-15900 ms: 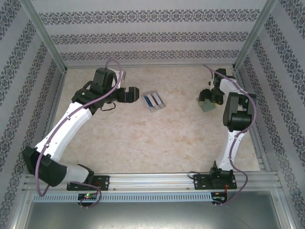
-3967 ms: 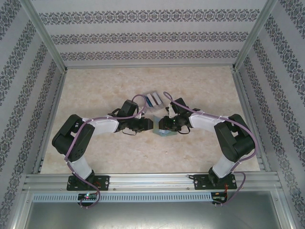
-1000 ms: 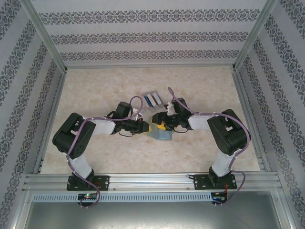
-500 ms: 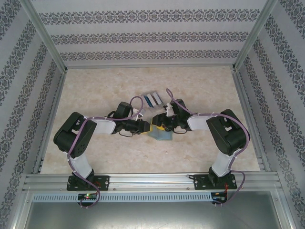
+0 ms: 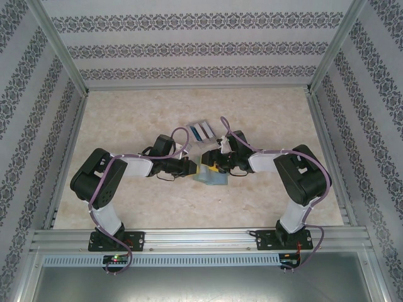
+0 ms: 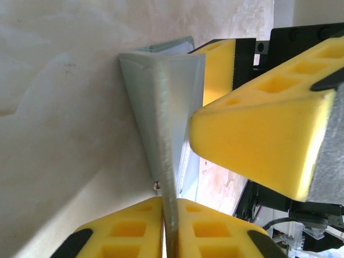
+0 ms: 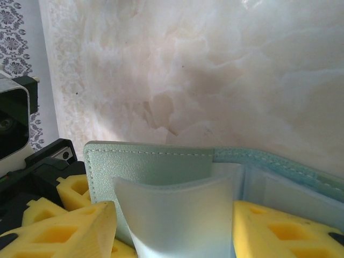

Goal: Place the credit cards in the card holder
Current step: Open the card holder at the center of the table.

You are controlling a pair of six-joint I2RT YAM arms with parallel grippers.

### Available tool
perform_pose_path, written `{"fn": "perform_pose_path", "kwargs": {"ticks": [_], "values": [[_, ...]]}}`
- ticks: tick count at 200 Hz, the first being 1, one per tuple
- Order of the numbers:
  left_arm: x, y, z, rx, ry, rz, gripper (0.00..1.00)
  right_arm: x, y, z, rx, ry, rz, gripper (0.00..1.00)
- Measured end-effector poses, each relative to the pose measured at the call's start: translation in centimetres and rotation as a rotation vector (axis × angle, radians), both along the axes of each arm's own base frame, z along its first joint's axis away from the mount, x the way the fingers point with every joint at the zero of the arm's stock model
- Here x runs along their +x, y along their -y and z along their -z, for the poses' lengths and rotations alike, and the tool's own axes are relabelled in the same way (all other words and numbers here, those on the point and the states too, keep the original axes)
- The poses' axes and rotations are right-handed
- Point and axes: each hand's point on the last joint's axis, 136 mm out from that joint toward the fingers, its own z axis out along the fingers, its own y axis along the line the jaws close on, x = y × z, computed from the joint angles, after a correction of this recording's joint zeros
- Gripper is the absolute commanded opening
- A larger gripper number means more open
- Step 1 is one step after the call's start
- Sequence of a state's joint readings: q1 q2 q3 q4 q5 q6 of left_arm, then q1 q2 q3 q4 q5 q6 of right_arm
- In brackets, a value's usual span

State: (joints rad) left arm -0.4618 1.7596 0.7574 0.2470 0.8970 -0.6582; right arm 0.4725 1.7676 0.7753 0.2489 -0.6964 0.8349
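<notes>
From the top external view, both arms reached inward and met at the middle of the pale marbled surface (image 5: 271, 113). The left gripper (image 5: 196, 167) and the right gripper (image 5: 211, 163) stood tip to tip over the grey-blue card holder (image 5: 214, 179), which sat between them, partly open. The credit cards (image 5: 203, 130) lay in a small bunch just behind the grippers, apart from the card holder.

In the left wrist view, the left gripper (image 6: 169, 223) was clamped tight on the edge of one flap of the card holder (image 6: 156, 97). The flaps spread in a V, with the fold pointing away. The right gripper's yellow fingers (image 6: 252, 129) stood close by at the other flap.

In the right wrist view, the right gripper (image 7: 174, 231) had its fingers set moderately apart, with the card holder (image 7: 150, 155) and its translucent inner pocket between them. Whether they pressed on it, I cannot tell. A yellow pad of the left gripper (image 7: 75, 189) showed at the left, beside the flap's corner.
</notes>
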Motion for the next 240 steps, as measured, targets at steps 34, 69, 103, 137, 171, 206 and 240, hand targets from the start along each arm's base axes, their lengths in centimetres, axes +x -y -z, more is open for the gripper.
{"fn": "perform_pose_path", "kwargs": {"ticks": [34,69,103,137,171,206,240], "values": [[0.1,0.0,0.1,0.004,0.001,-0.004,0.08,0.1,0.4,0.1,-0.002,-0.001,0.011,0.49],[0.1,-0.1,0.1,0.005,0.002,-0.006,0.09,-0.1,0.8,0.6,-0.016,-0.008,0.019,0.39],[0.1,-0.1,0.1,0.005,0.001,-0.007,0.33,-0.1,0.9,0.9,-0.025,-0.008,0.026,0.36],[0.1,-0.1,0.1,0.005,-0.011,-0.017,0.47,-0.1,1.0,1.0,-0.028,-0.008,0.028,0.36],[0.2,-0.1,0.1,0.004,-0.019,-0.023,0.35,-0.3,0.8,1.0,-0.030,-0.007,0.023,0.36],[0.5,0.1,-0.1,0.004,-0.013,-0.026,0.25,-0.6,0.4,1.0,-0.033,-0.005,0.011,0.37],[0.9,0.0,0.0,0.020,-0.013,-0.035,0.45,-0.6,0.4,1.0,-0.033,-0.005,0.010,0.38]]}}
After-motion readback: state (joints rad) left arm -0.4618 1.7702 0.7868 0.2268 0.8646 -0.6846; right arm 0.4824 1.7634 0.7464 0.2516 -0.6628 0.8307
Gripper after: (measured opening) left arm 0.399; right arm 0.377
